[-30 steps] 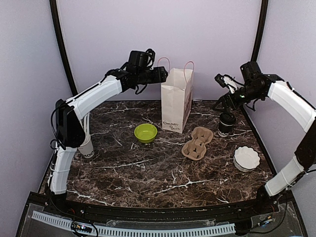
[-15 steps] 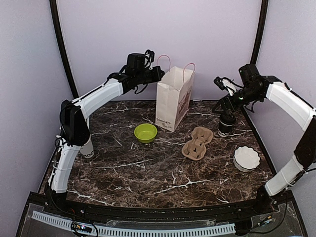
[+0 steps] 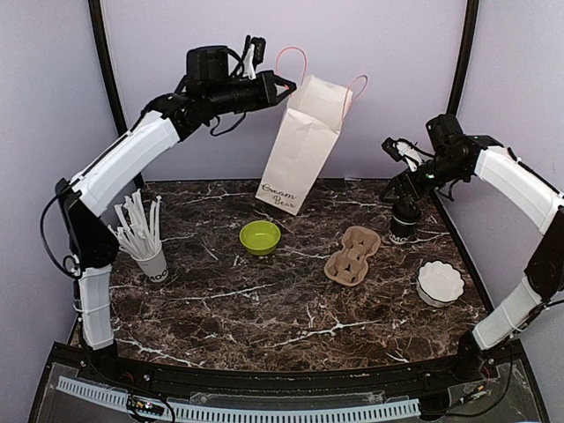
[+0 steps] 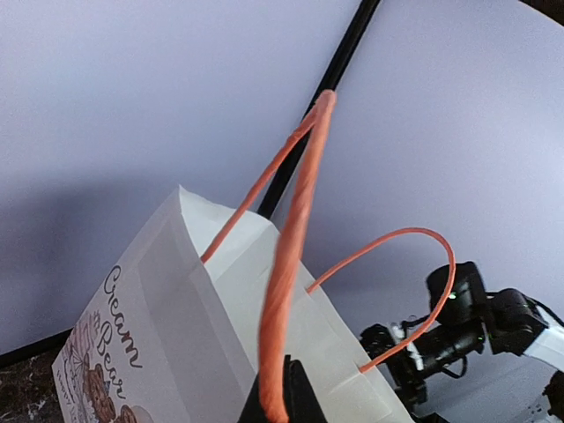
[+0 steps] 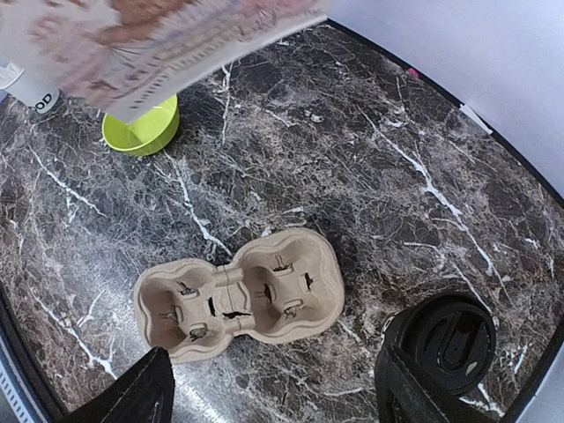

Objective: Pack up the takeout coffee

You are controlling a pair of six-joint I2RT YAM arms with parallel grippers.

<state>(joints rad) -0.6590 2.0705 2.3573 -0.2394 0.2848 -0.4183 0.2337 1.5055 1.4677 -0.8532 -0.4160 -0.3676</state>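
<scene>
The takeout coffee is a black cup with its black lid on, standing at the table's back right; in the right wrist view the coffee shows at the lower right. My right gripper hangs open just above it, and in its own view the gripper has its right finger next to the cup's lid. My left gripper is shut on the orange handle of the white paper bag, which hangs tilted above the table's back. The left gripper shows at the bottom edge of the left wrist view.
A brown pulp cup carrier lies left of the coffee, also seen as the carrier. A lime-green bowl sits below the bag. A white fluted bowl is at the right, and a white cup of straws at the left.
My left gripper shut on the bag's handle and lifted the bag up and to the left, tilting it. The right arm dropped slightly toward the coffee, then held still.
</scene>
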